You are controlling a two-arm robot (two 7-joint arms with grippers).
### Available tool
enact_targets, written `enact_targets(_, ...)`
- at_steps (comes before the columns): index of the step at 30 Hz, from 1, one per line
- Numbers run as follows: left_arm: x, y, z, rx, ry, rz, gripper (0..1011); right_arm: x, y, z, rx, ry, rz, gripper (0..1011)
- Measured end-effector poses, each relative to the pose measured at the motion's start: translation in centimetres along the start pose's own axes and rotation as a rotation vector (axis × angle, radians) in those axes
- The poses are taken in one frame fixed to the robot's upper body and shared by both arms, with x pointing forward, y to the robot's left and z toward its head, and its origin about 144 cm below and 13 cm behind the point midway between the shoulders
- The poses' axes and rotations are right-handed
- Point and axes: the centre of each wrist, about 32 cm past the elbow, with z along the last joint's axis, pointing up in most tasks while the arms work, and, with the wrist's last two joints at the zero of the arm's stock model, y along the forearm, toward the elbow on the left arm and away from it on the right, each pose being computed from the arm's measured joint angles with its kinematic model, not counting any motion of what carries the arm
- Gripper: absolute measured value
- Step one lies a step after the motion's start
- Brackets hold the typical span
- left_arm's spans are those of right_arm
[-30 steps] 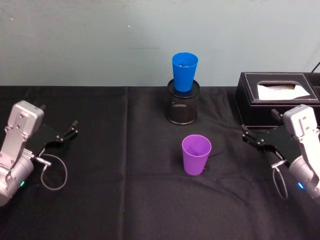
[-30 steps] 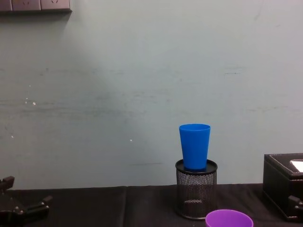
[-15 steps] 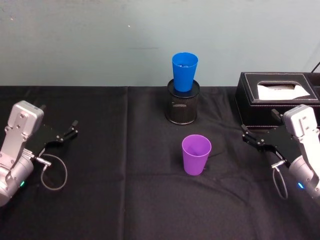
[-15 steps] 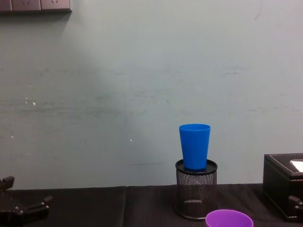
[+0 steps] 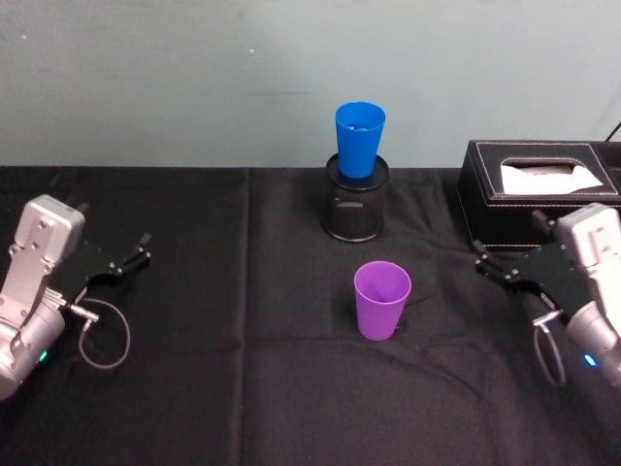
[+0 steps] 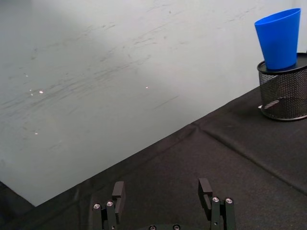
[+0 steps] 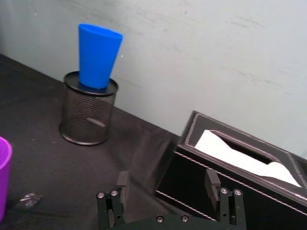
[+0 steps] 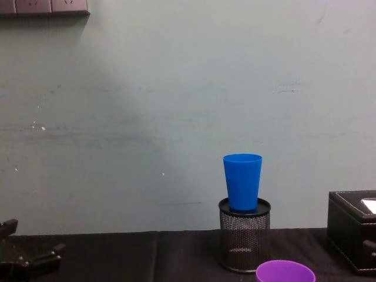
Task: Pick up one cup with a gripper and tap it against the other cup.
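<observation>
We have a black tabletop (image 5: 243, 408) beneath our right claw (image 5: 492, 266), which hangs low, spread wide and empty, with the tissue box (image 5: 539, 194) just beyond it. Farther off to its left, the mesh holder (image 5: 354, 214) props the blue cup (image 5: 359, 139) at what we judge a handy tapping height. The purple cup (image 5: 381, 300) stands nearer, upright, free for gripping. Our left claw (image 5: 129, 259) idles open, well apart.
</observation>
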Motion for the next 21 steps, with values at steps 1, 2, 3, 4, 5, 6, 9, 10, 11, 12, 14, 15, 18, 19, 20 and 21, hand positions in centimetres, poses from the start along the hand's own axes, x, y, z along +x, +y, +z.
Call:
enact_targets(1, 0.0, 0.0, 0.0, 0.000, 0.000, 0.000, 1000, 0.2, -0.1, -0.1, 0.007, 0.002, 0.002, 1003)
enact_targets(2, 0.0, 0.0, 0.0, 0.000, 0.000, 0.000, 1000, 0.4, -0.4, -0.1, 0.016, 0.006, 0.007, 1003)
enact_targets(3, 0.0, 0.0, 0.0, 0.000, 0.000, 0.000, 1000, 0.5, -0.6, -0.2, 0.024, 0.012, 0.011, 1003)
enact_targets(4, 0.0, 0.0, 0.0, 0.000, 0.000, 0.000, 1000, 0.7, -1.2, -0.4, 0.036, 0.026, 0.023, 1003)
enact_targets(5, 0.0, 0.0, 0.0, 0.000, 0.000, 0.000, 1000, 0.7, -1.5, -0.5, 0.043, 0.036, 0.031, 1003)
enact_targets(6, 0.0, 0.0, 0.0, 0.000, 0.000, 0.000, 1000, 0.7, -1.8, -0.7, 0.047, 0.044, 0.040, 1003)
enact_targets(9, 0.0, 0.0, 0.0, 0.000, 0.000, 0.000, 1000, 0.4, -3.0, -1.4, 0.068, 0.079, 0.083, 1003)
enact_targets(10, 0.0, 0.0, 0.0, 0.000, 0.000, 0.000, 1000, 0.2, -3.4, -1.6, 0.076, 0.090, 0.097, 1003)
enact_targets(11, 0.0, 0.0, 0.0, 0.000, 0.000, 0.000, 1000, 0.0, -3.7, -1.8, 0.081, 0.100, 0.113, 1003)
enact_targets(12, 0.0, 0.0, 0.0, 0.000, 0.000, 0.000, 1000, -0.5, -4.2, -2.1, 0.096, 0.121, 0.147, 1003)
enact_targets(14, 0.0, 0.0, 0.0, 0.000, 0.000, 0.000, 1000, -1.2, -4.7, -2.5, 0.115, 0.144, 0.203, 1003)
enact_targets(15, 0.0, 0.0, 0.0, 0.000, 0.000, 0.000, 1000, -1.5, -4.9, -2.6, 0.121, 0.151, 0.223, 1003)
enact_targets(18, 0.0, 0.0, 0.0, 0.000, 0.000, 0.000, 1000, -2.7, -4.9, -2.7, 0.143, 0.171, 0.290, 1003)
enact_targets(19, 0.0, 0.0, 0.0, 0.000, 0.000, 0.000, 1000, -3.0, -4.8, -2.7, 0.148, 0.175, 0.304, 1003)
enact_targets(20, 0.0, 0.0, 0.0, 0.000, 0.000, 0.000, 1000, -3.4, -4.5, -2.6, 0.156, 0.181, 0.324, 1003)
enact_targets(21, 0.0, 0.0, 0.0, 0.000, 0.000, 0.000, 1000, -3.7, -4.4, -2.6, 0.160, 0.185, 0.334, 1003)
